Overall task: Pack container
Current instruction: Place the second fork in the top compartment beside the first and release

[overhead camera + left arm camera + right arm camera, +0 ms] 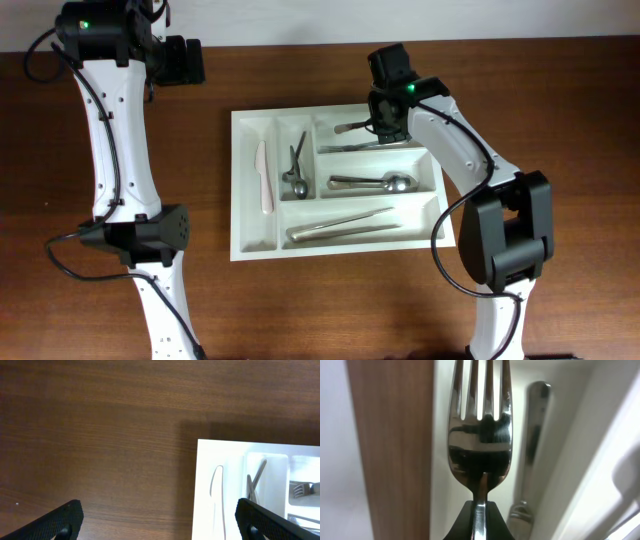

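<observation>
White moulded-plastic container [243, 235], rectangular with five compartments, lies at the centre of the brown woodgrain counter [570, 110]. Right end effector [479, 517] pinches the neck of a polished steel fork [480, 435] at the tray's 1 o'clock compartment. Left end effector [160, 522], textured black fingers [65, 520] spread, hovers at 10 o'clock.

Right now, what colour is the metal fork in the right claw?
Silver: a shiny, mirror-like metal fork pinched in the right claw; clearest in the right wrist view.
</observation>
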Robot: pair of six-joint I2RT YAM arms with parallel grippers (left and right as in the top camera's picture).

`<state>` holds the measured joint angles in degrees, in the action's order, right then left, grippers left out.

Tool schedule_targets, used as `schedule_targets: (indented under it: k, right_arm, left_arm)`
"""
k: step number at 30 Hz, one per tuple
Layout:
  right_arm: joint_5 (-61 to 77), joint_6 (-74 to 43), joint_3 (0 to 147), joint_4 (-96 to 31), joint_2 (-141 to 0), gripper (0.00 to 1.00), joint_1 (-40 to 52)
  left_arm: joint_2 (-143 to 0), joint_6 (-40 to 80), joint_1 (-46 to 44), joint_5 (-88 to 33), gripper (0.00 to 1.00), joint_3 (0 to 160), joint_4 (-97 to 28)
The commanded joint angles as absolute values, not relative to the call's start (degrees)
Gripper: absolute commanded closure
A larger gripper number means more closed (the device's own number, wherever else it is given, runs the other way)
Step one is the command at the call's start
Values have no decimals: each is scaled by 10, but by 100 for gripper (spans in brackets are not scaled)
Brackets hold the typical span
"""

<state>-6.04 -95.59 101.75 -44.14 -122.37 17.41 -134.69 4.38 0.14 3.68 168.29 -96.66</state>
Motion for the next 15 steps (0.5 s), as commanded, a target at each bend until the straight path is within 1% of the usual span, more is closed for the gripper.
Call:
schedule_targets:
  k: [1, 3, 4, 5, 6, 7, 9, 11, 15]
  right_arm:
    - [-72, -980, 1010, -441, -1233, 96, 180]
    - [-74, -980, 1010, -441, -1233, 96, 180]
    - [-74, -980, 1010, -441, -1233, 95, 180]
    - [-74, -980, 1010, -441, -1233, 76, 180]
    - [-74, -980, 1010, -441, -1233, 39, 180]
    - [-74, -980, 1010, -441, -1233, 29, 179]
    - [-74, -980, 1010, -436, -1233, 15, 179]
    - [-74, -980, 1010, -425, -1233, 8, 179]
    - [-73, -949, 1011, -375, -1231, 7, 178]
  left_arm:
    - [-1343, 49, 2, 39, 1, 1690, -967]
    - [-1343, 49, 2, 39, 1, 1690, -967]
    - [-1343, 49, 2, 39, 1, 1690, -967]
    - [-1343, 49, 2, 39, 1, 1690, -967]
    - [-1343, 49, 2, 39, 1, 1690, -967]
    - [-1343, 49, 2, 39, 1, 1690, -967]
    - [-1343, 49, 2, 39, 1, 1690, -967]
    - [-1343, 49, 2, 39, 1, 1690, -967]
    - [-1343, 49, 2, 39, 1, 1690, -967]
